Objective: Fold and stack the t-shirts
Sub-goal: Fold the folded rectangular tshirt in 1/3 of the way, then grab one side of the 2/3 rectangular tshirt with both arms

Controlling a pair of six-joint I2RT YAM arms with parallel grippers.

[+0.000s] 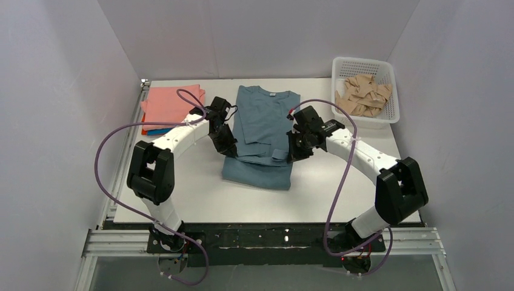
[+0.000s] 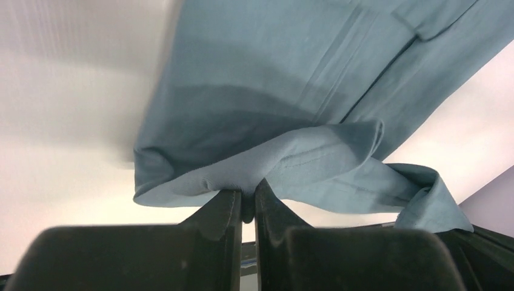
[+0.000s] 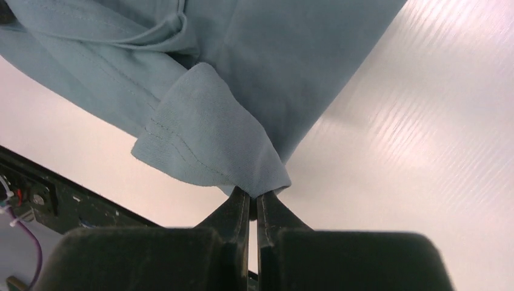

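Pinching left hem edge of grey-blue t-shirt (image 1: pixel 262 118): left gripper (image 2: pixel 245 195), fingers pressed together on bunched fabric. Right gripper (image 3: pixel 253 197) clamped same way on right hem corner. Shirt mid-table (image 1: pixel 200 194), collar at far end, near part doubled over. Salmon-pink folded shirt (image 1: pixel 170 102) tops stack far left. White basket (image 1: pixel 391 76) of beige cloth pieces far right.

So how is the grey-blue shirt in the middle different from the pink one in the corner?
The dusty grey-blue cotton t-shirt is long and only partly folded; the salmon-pink cotton t-shirt is a neat folded square. The left gripper and right gripper pinch the grey-blue one; no gripper holds the pink one. Pink tops a pile; grey-blue lies on the table. Both are plain shirts.
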